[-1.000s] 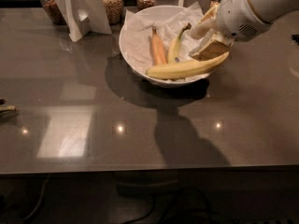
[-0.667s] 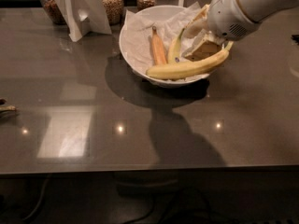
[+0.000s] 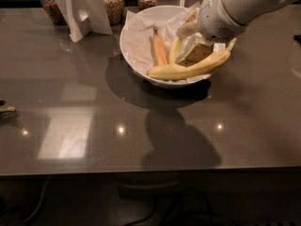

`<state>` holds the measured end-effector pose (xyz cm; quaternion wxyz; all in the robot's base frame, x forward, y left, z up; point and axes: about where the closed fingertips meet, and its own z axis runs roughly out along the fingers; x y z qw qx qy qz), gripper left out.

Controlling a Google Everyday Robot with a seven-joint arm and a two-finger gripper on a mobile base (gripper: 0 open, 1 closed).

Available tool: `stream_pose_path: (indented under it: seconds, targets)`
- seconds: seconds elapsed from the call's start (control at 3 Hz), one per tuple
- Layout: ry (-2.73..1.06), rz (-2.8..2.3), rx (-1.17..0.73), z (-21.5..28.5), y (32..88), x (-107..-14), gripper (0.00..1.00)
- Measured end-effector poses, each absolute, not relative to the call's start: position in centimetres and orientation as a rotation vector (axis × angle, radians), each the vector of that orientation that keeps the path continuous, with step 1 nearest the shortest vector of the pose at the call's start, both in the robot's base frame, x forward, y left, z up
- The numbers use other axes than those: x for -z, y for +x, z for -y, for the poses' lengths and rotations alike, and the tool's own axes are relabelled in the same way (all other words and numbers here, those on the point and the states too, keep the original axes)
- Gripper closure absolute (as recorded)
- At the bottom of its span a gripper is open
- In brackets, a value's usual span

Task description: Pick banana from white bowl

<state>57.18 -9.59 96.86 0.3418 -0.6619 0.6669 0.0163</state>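
Observation:
The white bowl point(image 3: 134, 55) with crumpled paper lining stands at the back middle of the dark table. The long pale yellow banana point(image 3: 181, 70) lies across its front rim, with its right end tilted up past the rim. My gripper point(image 3: 196, 54) reaches in from the upper right and is part open over the banana near its middle. A tan finger point(image 3: 197, 51) shows just above the fruit. A shorter orange-tinted banana point(image 3: 160, 48) and a yellow-green banana point(image 3: 175, 48) lie in the bowl behind it.
A white folded stand point(image 3: 82, 11) and glass jars point(image 3: 113, 1) stand at the back left. A small dark object point(image 3: 4, 109) lies at the left edge. The table's front edge runs near the bottom.
The right end of the long banana has come into view above the bowl rim. The gripper and arm have shifted slightly left and down.

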Motion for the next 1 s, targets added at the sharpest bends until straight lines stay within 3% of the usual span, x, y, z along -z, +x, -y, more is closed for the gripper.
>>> stream_pose_path:
  seconds: [1.0]
  targets:
    - [-1.753, -1.826, -0.060, 9.8, 59.4, -92.8, 0.43]
